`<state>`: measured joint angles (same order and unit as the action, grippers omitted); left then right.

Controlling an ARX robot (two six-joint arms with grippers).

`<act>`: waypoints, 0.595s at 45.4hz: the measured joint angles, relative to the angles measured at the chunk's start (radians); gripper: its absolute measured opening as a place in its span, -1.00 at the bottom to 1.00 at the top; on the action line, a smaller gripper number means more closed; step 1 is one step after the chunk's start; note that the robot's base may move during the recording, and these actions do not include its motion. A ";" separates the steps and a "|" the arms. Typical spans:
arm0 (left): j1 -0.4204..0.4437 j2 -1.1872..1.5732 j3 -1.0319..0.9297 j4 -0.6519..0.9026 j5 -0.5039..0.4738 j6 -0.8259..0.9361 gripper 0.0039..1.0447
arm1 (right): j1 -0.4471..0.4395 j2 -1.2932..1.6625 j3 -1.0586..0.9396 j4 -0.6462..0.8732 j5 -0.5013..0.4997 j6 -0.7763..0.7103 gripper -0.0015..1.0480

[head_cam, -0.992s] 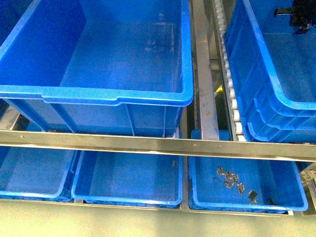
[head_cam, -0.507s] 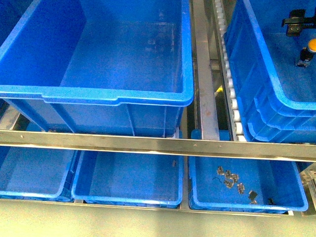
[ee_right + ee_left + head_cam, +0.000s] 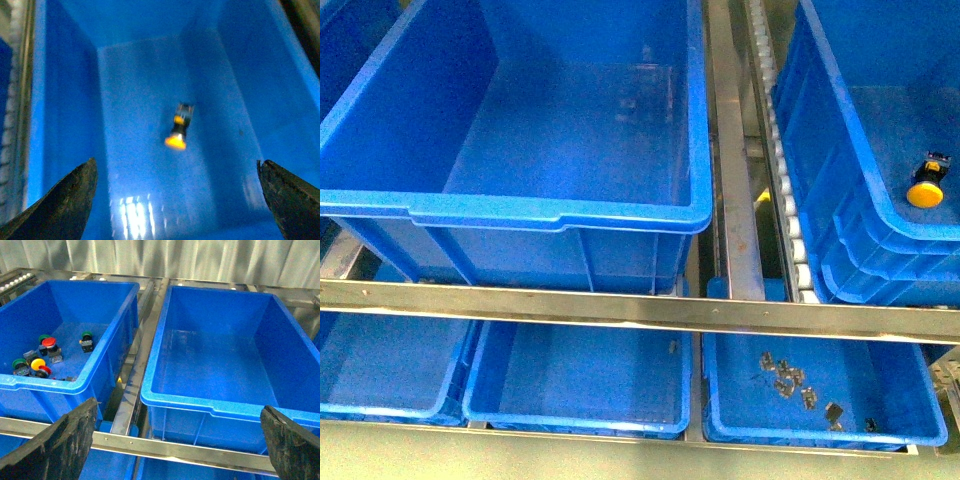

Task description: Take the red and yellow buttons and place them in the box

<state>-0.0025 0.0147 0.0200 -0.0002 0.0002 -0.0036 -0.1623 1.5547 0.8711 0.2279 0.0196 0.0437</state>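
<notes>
My shiny metal rack (image 3: pixel 620 308) holds smooth blue plastic crates (image 3: pixel 560 212), and a grey wavy wall (image 3: pixel 200 260) stands far behind. One yellow button (image 3: pixel 926 188), a round cap on a stubby black body, lies on its side in the box (image 3: pixel 857 120) on the right, below my right gripper (image 3: pixel 176 163), which is spread wide and holds nothing. My left gripper (image 3: pixel 179 407) is wide too, and other red and yellow buttons (image 3: pixel 48 342) sit in the left crate (image 3: pixel 107 355).

A yellow button (image 3: pixel 926 187) lies on its side on the floor of the box (image 3: pixel 840 190) at the far right, close to the near wall. A roller track (image 3: pixel 782 190) separates it from a big blue crate (image 3: pixel 560 207). Below a steel rail (image 3: pixel 620 308), a lower bin (image 3: pixel 735 400) holds small metal parts (image 3: pixel 787 376).
</notes>
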 joint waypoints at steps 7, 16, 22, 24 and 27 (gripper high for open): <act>0.000 0.000 0.000 0.000 0.000 0.000 0.85 | -0.016 -0.330 -0.197 -0.155 0.033 0.104 0.86; 0.000 0.000 0.000 0.000 0.000 0.000 0.85 | -0.022 -0.386 -0.377 0.311 -0.176 0.028 0.47; 0.000 0.000 0.000 0.000 0.000 0.000 0.85 | 0.021 -0.494 -0.555 0.514 -0.147 -0.024 -0.16; 0.000 0.000 0.000 0.000 0.000 0.000 0.85 | 0.034 -0.529 -0.591 0.517 -0.139 -0.030 -0.36; 0.000 0.000 0.000 0.000 0.000 0.000 0.85 | 0.054 -0.573 -0.643 0.516 -0.124 -0.034 -0.67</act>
<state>-0.0025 0.0147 0.0200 -0.0002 0.0002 -0.0036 -0.1085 0.9821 0.2279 0.7437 -0.1043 0.0093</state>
